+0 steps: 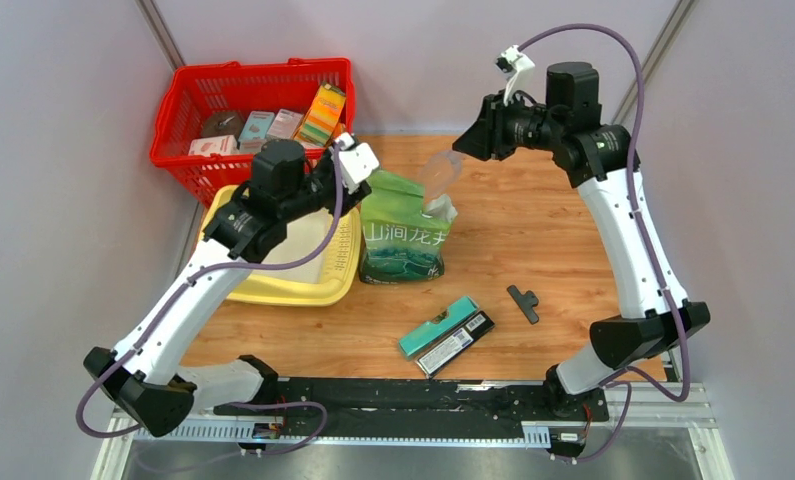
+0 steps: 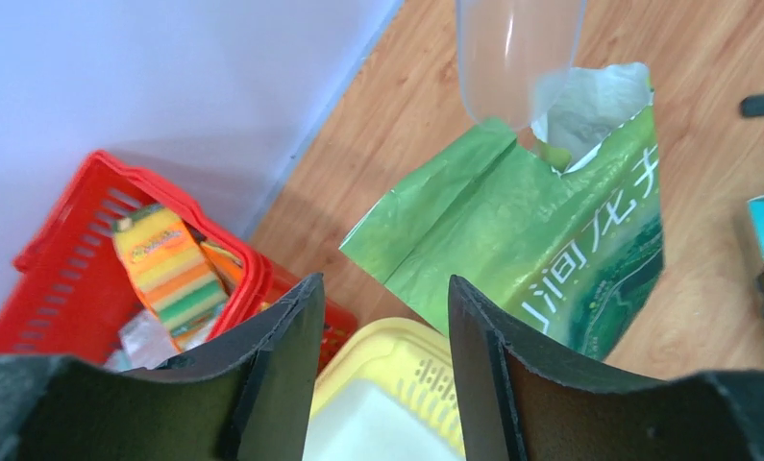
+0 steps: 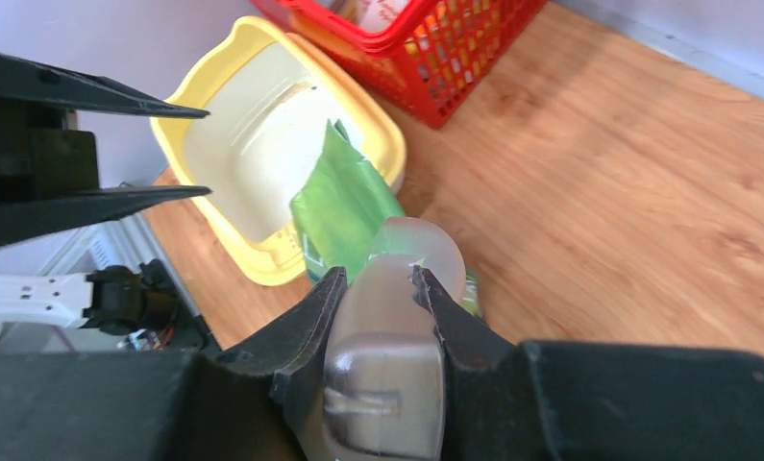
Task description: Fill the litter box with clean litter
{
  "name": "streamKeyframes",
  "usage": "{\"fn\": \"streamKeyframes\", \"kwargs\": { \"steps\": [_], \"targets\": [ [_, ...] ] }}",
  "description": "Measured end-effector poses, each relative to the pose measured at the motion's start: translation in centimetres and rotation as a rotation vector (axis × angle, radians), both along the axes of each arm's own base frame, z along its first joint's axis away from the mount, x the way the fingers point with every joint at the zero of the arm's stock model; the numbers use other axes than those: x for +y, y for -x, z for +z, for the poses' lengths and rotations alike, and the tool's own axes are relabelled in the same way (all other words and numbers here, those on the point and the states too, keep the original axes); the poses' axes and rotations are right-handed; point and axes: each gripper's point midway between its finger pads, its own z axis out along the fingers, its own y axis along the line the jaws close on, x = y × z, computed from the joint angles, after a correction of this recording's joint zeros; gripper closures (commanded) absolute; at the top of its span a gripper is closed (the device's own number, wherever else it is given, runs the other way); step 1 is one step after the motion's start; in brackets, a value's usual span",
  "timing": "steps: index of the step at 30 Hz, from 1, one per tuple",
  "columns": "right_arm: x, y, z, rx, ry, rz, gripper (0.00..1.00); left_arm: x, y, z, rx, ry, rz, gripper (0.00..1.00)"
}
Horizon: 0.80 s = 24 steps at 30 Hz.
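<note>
Presently right gripper (image 3: 378,279) clamps scoop (image 1: 440,175) at bag (image 1: 403,240) mouth, frame centre; litter box (image 1: 303,290) lies left, beneath half-open left gripper (image 2: 385,288)

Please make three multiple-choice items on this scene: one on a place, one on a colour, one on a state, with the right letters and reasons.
1. The green printed bag stands: A) on the wooden table, beside the pale-yellow plastic litter box; B) inside that box; C) in a gripper.
2. The mesh plastic basket is: A) blue; B) white; C) red.
3. The right gripper is: A) open; B) shut on the translucent plastic scoop; C) shut on the bag.
A: its base rests on wood. C: red in every view. B: the scoop's handle sits between its jaws.
</note>
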Motion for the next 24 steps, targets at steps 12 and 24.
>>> {"fn": "streamKeyframes", "kwargs": {
  "steps": [12, 24],
  "targets": [
    [-3.4, -0.8, 1.1, -0.086, 0.050, -0.068, 1.00, -2.1, -3.0, -6.6, 0.417, 0.122, -0.104, 0.38],
    [-3.6, 0.3, -1.1, 0.030, 0.060, -0.081, 1.00, -4.2, -3.7, -6.5, 0.465, 0.145, -0.207, 0.39]
  ]
}}
